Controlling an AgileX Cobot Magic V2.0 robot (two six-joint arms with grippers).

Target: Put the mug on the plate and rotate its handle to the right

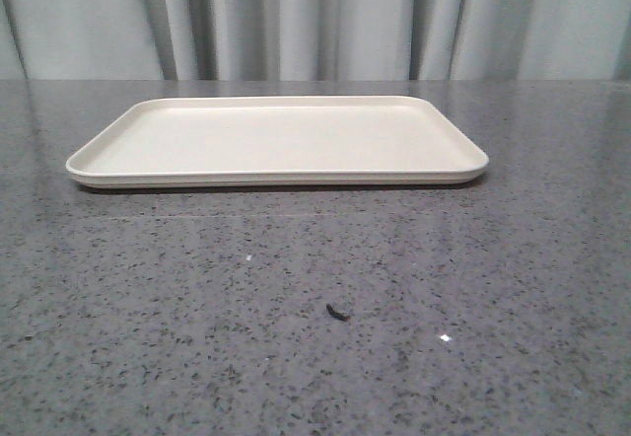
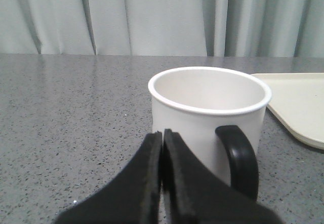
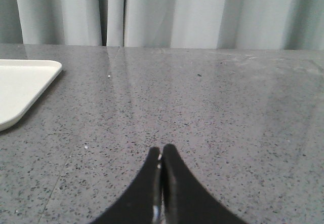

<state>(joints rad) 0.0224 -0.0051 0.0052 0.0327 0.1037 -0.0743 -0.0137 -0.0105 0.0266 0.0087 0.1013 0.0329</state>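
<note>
mug (image 2: 202, 127) base hidden by left gripper (image 2: 162, 138) | plate (image 2: 298, 102) cropped | table speck (image 1: 337, 311) perhaps debris

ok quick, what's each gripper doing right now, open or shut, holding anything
Left gripper: shut, holding nothing; the mug stands just beyond its tips.
Right gripper: shut, holding nothing, over bare table.

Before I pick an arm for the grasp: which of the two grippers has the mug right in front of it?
The left gripper: the white mug with its black handle stands just beyond it. The right gripper faces only bare table, with the plate off to one side.
</note>
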